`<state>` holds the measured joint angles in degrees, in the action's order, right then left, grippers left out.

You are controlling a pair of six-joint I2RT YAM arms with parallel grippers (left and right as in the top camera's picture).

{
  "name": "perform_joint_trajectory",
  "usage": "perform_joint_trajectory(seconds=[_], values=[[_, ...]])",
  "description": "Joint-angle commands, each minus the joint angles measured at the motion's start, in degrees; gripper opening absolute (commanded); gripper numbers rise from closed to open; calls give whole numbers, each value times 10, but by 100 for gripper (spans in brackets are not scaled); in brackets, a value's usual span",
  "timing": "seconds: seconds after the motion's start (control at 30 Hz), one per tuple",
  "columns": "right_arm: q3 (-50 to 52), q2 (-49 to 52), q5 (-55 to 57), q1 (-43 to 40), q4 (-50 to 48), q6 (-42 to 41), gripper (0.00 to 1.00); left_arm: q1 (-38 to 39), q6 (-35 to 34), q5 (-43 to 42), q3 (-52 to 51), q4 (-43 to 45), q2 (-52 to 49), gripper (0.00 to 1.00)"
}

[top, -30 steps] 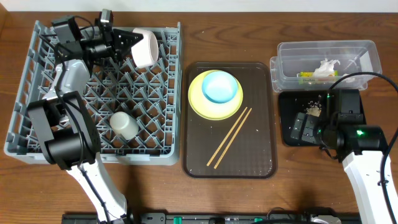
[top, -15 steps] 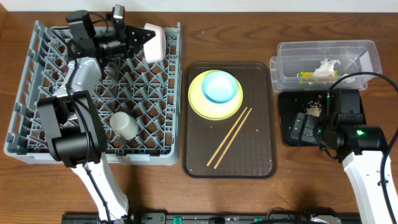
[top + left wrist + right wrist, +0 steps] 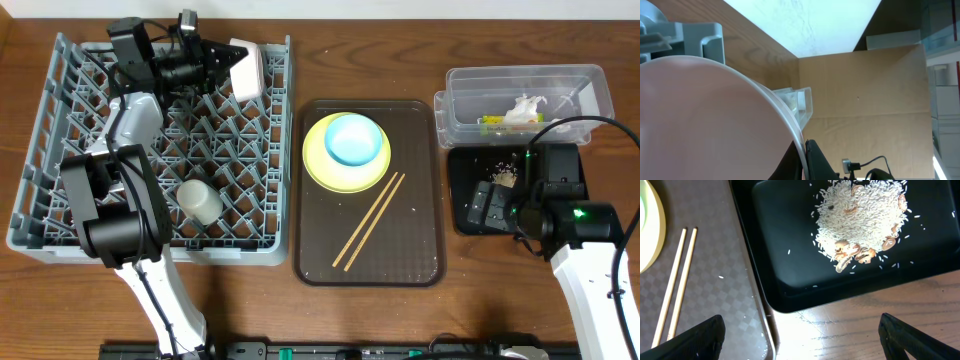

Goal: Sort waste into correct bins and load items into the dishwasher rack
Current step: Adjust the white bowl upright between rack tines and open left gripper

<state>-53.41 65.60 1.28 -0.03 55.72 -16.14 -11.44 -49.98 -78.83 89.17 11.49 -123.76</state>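
Left gripper point(image 3: 220, 66) jaws pinch the white bowl point(image 3: 248, 70) by its rim; right gripper point(image 3: 800, 341) jaws stand spread wide. The wooden table point(image 3: 360, 50) backs onto brown panels, seen from the left wrist. The bowl stands on edge at the far right corner of the dishwasher rack point(image 3: 240, 255). Rice scraps point(image 3: 860, 220) lie in the black tray point(image 3: 790, 285) ahead of the right jaws. The left arm reaches along the rack's far side.

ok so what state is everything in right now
white bowl: tipped on edge, gripped at rack's far edge
left gripper: shut on white bowl
right gripper: open, empty, over black tray
white cup: lying on its side in rack
blue bowl: upright, stacked on yellow plate
chopsticks: lying loose on brown tray
clear tub: holds tissue and wrapper
black tray: holds rice scraps
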Motion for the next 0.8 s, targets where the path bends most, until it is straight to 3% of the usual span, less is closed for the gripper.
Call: perform_joint_trajectory(seconds=[0.0,0.13,0.23,0.27,0.33,0.4,0.77], values=[[-3,-1,2,-9,4,-5,96,-5,-5,14,2,2,-26,6],[-3,-1,2,-9,5,-5,96,-17,-5,16,2,2,-43,8],[-3,-1,2,-9,5,-5,96,-31,-5,20,2,2,-47,17],[-3,-1,2,-9,5,-5,96,-36,-5,21,2,3,-47,28],[-3,-1,2,-9,5,-5,96,-47,-5,19,2,18,-47,62],[-3,-1,2,-9,5,-5,96,-58,-5,19,2,17,-47,83],[-3,-1,2,-9,7,-5,96,-115,-3,3,2,17,-44,86]])
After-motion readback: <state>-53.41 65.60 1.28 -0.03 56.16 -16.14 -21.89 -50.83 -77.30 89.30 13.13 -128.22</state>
